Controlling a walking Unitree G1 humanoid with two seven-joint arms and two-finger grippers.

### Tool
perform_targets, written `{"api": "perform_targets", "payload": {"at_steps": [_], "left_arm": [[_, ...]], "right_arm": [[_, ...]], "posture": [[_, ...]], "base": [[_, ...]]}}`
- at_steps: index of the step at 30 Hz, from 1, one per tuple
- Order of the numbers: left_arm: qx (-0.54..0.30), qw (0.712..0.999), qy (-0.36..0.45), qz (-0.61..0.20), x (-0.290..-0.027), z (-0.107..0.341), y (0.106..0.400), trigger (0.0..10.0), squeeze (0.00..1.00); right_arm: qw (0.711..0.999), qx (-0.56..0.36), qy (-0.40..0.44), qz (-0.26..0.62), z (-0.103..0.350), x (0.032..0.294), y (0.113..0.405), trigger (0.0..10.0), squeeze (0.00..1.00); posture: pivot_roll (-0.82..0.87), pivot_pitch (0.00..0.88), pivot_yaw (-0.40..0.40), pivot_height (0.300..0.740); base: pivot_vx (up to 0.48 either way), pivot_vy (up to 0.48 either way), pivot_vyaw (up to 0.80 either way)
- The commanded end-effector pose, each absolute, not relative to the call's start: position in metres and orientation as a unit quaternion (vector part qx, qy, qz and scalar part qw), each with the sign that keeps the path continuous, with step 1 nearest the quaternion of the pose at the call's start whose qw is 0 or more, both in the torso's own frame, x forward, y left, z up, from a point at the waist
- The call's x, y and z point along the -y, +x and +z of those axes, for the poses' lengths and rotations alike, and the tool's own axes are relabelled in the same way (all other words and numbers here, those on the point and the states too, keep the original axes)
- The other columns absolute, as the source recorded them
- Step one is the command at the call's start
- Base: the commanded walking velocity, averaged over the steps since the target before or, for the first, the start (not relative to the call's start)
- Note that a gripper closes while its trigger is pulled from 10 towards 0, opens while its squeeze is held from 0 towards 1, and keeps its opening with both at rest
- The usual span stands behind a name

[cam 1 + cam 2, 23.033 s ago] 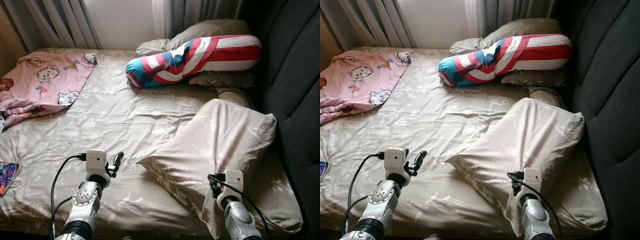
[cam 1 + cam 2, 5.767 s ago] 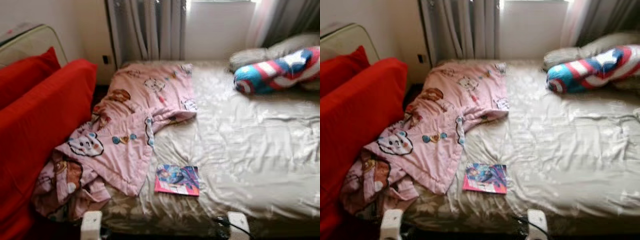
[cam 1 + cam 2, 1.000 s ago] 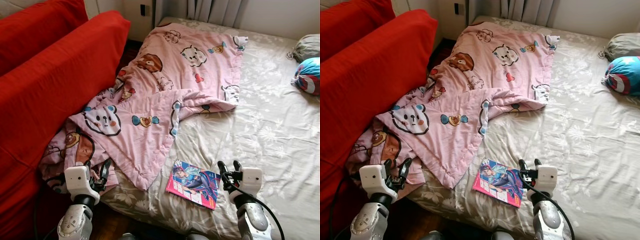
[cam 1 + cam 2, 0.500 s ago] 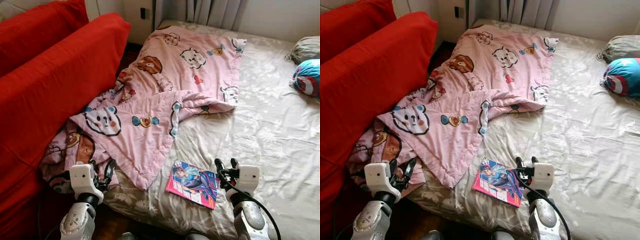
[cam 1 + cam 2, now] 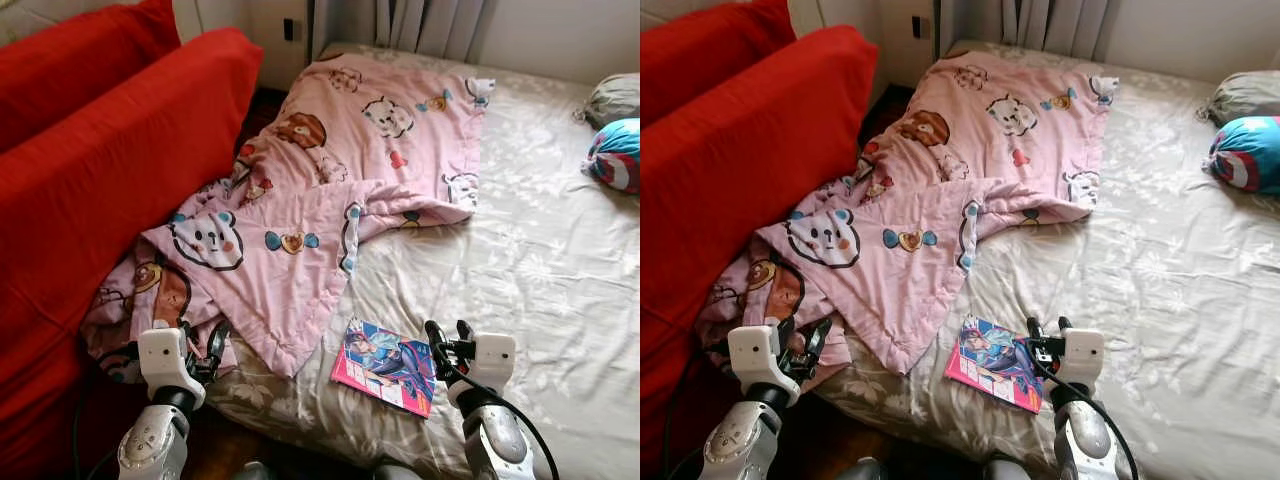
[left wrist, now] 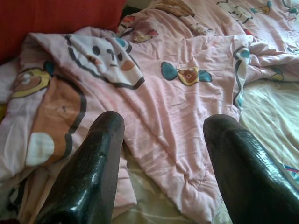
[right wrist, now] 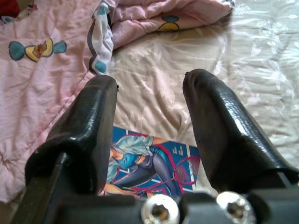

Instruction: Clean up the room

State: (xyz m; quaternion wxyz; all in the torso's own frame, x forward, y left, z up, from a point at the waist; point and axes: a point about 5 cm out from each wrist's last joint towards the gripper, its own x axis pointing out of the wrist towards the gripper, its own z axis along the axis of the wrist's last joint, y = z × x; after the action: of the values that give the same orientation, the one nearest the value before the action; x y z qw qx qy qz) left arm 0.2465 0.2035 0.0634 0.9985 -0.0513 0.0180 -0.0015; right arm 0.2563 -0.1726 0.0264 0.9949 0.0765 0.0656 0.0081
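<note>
Bed sheet (image 5: 520, 250) holds a book (image 5: 387, 366), just before the right gripper's (image 7: 149, 116) spread fingers; its writing is too small. Left gripper (image 6: 161, 135), fingers apart, faces the pink blanket (image 5: 330, 190).

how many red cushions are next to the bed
2: a large red fabric cushion beside the bed's left edge, and another red cushion behind it. More may be out of frame.

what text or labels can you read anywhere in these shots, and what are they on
Nothing reads clearly.
Book on the bed, by the right hand: small print on its cover, too blurred to read.
Pink blanket: cartoon animals and bows, no words.
Red, white and blue pillow: pattern, no lettering visible.
</note>
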Motion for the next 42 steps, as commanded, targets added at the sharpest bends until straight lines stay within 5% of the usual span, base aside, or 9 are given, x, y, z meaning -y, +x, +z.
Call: {"api": "perform_targets", "payload": {"at_steps": [1, 42], "left_arm": [[-0.029, 0.998, -0.053, -0.001, -0.203, 0.0609, 0.2439, 10.0, 0.0], [-0.04, 0.998, -0.055, -0.006, -0.1962, 0.0604, 0.2455, 10.0, 0.0]], "right_arm": [[0.995, -0.071, 0.07, -0.002, 0.025, 0.1777, 0.2524, 10.0, 0.0], [0.994, -0.096, 0.048, 0.01, 0.0182, 0.1788, 0.2562, 10.0, 0.0]], "posture": [[0.05, 0.191, -0.025, 0.671], [0.05, 0.226, -0.024, 0.651]], "base": [[0.0, 0.0, 0.0], [0.0, 0.0, 0.0]]}}
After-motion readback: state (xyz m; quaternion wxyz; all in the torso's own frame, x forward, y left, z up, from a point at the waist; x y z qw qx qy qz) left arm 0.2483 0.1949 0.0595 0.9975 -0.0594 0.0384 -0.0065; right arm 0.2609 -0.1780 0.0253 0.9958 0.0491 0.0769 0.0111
